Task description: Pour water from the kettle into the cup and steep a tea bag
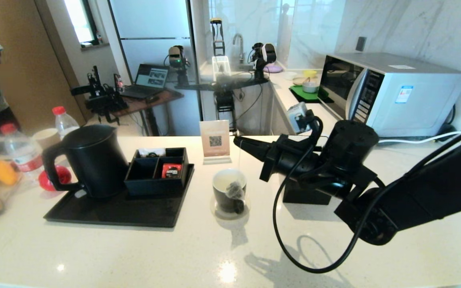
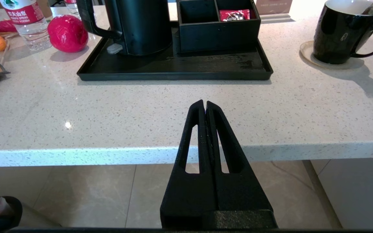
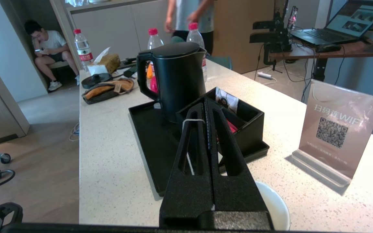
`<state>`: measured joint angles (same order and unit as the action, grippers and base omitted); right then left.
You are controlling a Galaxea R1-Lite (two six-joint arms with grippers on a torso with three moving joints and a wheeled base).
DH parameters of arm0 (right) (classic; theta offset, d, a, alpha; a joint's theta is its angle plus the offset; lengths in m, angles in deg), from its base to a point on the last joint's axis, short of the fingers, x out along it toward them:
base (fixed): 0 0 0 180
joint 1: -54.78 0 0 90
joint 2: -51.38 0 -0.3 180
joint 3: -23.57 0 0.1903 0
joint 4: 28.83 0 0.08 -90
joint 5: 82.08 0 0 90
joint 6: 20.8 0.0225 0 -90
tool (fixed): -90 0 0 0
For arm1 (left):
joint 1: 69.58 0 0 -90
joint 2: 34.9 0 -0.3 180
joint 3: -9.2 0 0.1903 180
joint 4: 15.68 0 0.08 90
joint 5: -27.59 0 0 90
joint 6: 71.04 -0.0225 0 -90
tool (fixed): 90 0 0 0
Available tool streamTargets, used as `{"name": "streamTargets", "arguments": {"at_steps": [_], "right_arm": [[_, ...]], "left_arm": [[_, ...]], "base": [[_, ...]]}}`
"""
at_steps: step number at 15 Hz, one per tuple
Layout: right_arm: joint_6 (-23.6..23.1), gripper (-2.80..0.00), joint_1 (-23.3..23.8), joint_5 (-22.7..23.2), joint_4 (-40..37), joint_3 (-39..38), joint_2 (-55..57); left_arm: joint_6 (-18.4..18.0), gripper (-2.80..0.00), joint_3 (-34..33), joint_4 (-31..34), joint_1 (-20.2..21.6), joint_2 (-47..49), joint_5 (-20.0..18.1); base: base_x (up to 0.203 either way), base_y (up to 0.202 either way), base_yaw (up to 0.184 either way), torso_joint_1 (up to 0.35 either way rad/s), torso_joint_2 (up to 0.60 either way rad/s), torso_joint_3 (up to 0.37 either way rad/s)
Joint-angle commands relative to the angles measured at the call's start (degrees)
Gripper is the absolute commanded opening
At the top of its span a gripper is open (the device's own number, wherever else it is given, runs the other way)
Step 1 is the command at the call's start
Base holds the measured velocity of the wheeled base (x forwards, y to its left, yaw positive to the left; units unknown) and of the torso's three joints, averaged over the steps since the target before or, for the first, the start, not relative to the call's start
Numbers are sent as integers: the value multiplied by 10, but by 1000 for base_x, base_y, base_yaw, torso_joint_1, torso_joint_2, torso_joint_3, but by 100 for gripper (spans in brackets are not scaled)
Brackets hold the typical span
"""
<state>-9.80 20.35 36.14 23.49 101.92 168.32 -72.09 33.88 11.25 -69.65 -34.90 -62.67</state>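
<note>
black right claw [image 1: 239, 141] pinched on tea bag string [image 1: 239, 160] above cup [image 1: 229, 191]; left claw [image 2: 204, 104] closed, empty; sign [image 3: 338, 129] reads "wifi".

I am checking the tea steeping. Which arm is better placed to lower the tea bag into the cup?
The right. Its gripper is shut on the string, and the tea bag hangs at the cup. The left gripper is shut and empty at the counter's near edge.
</note>
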Motion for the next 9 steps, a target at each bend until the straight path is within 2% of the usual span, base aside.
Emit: {"name": "streamTargets", "arguments": {"at_steps": [1, 4, 9], "right_arm": [[1, -280, 1, 2, 4, 2, -11], [2, -280, 8, 2, -2, 15, -28], [2, -280, 58, 3, -42, 64, -64]], "left_arm": [[0, -280, 0, 0, 0, 0, 0], [0, -280, 0, 0, 0, 0, 0], [0, -280, 0, 0, 0, 0, 0]], "base": [[0, 0, 0, 0, 0, 0], [0, 0, 0, 0, 0, 0], [0, 0, 0, 0, 0, 0]]}}
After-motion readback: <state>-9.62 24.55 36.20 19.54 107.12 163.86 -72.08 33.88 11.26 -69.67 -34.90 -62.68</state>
